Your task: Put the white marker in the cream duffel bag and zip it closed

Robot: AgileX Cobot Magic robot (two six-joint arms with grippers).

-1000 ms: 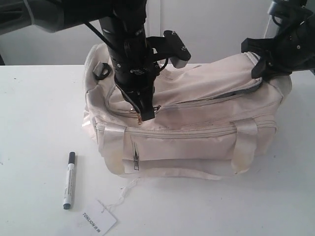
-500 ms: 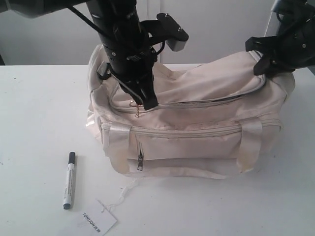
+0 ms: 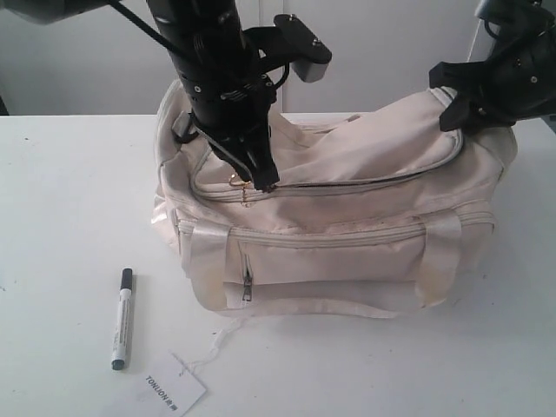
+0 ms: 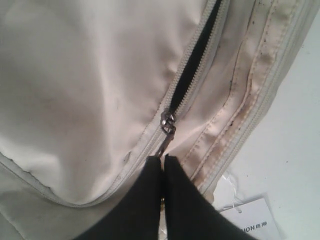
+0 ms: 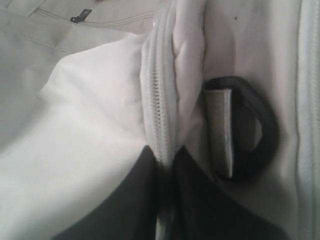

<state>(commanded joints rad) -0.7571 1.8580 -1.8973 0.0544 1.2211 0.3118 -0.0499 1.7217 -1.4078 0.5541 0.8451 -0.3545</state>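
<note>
We see the cream duffel bag [image 3: 347, 252] sitting on the white worktop [image 3: 61, 200]. The left arm [image 3: 217, 78] reaches down onto its top flap, and the left jaws are pressed together on the zip pull [image 4: 167, 125] of the curved top zip. Beyond the slider a dark gap shows that the zip is partly open. The right arm [image 3: 512, 74] is at the bag's right end. The right jaws are clamped on the zip-edged seam there, just beside a black ring [image 5: 267, 130]. The white marker [image 3: 122, 318] lies on the worktop outside the bag, in front of its left end. Its black cap points toward the bag, and it lies near a white paper tag [image 3: 174, 388] printed TONLION.
</note>
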